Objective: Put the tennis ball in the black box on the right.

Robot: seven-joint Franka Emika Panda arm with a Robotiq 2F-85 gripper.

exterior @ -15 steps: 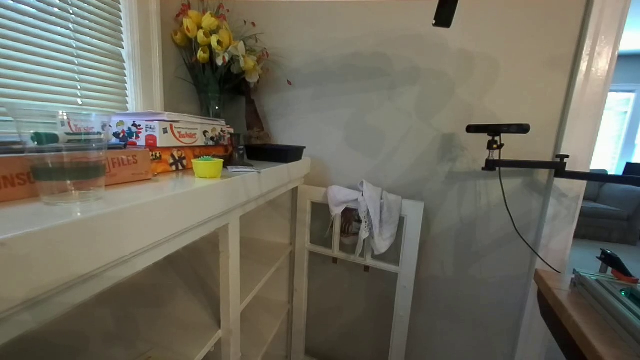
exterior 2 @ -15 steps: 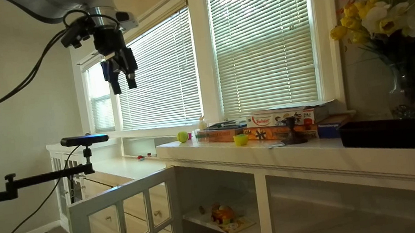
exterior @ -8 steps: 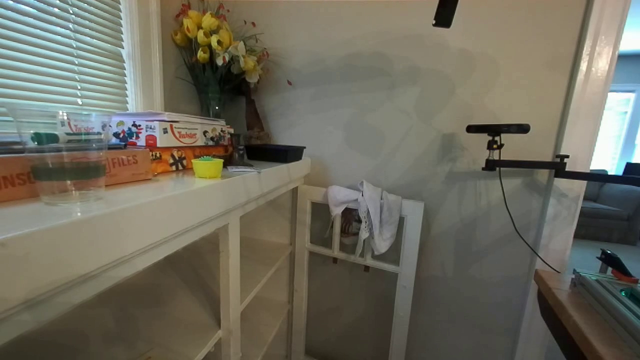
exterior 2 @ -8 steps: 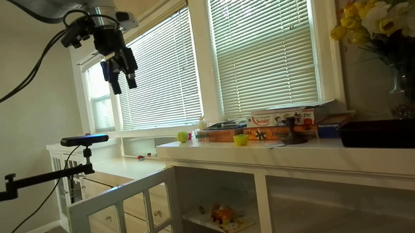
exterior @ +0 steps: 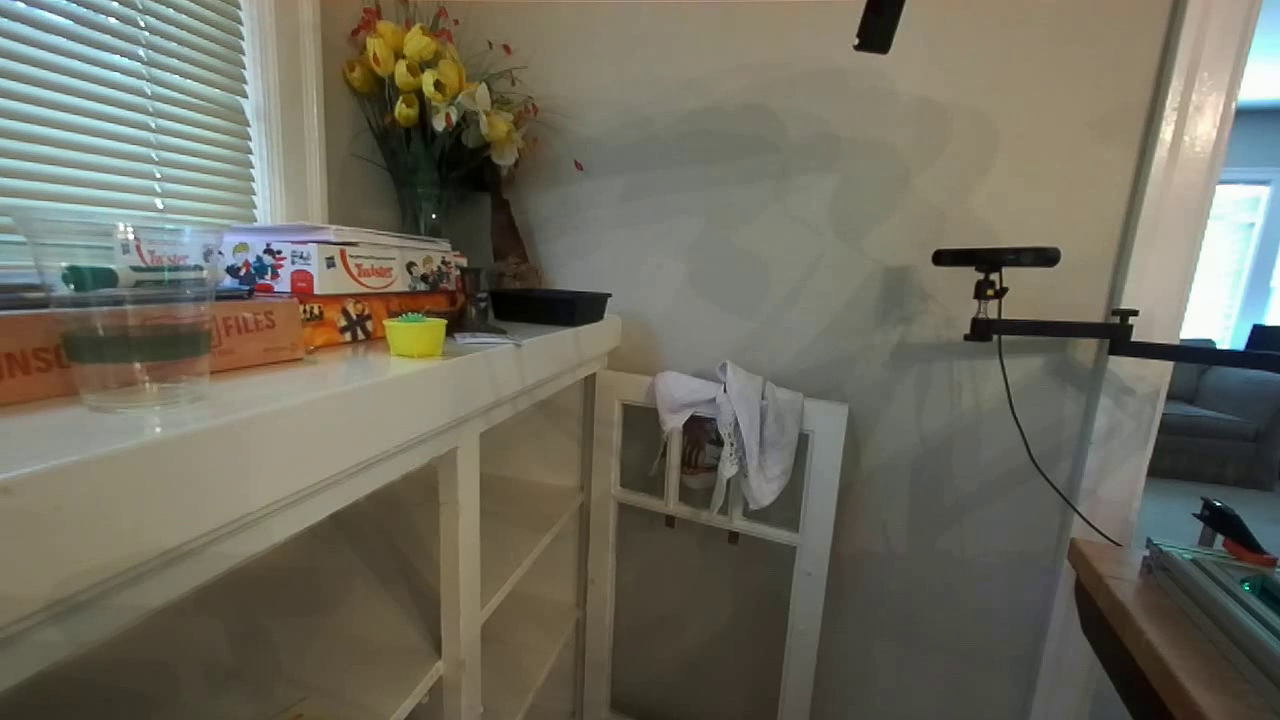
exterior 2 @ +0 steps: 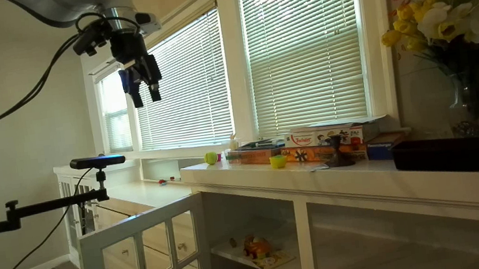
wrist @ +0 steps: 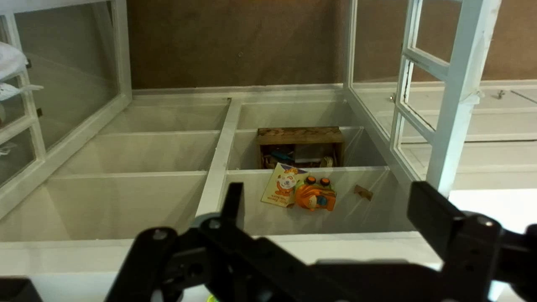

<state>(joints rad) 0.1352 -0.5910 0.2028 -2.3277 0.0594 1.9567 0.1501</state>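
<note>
The yellow-green tennis ball rests on the white counter near its left end in an exterior view; the wrist view does not show it. At the counter's right end stands the black box, low and wide, seen also as a dark tray. High above and left of the ball hangs my gripper, fingers pointing down and apart. In the wrist view the gripper is spread wide with nothing between its fingers. A single black finger enters at the top of an exterior view.
Between ball and box stand game boxes, a yellow bowl-like cup and a dark candle holder. A clear cup sits on the counter. Flowers rise behind the box. A cabinet door swings out below.
My gripper has shifted slightly right in an exterior view, its fingers staying apart. Ball and box have not moved.
</note>
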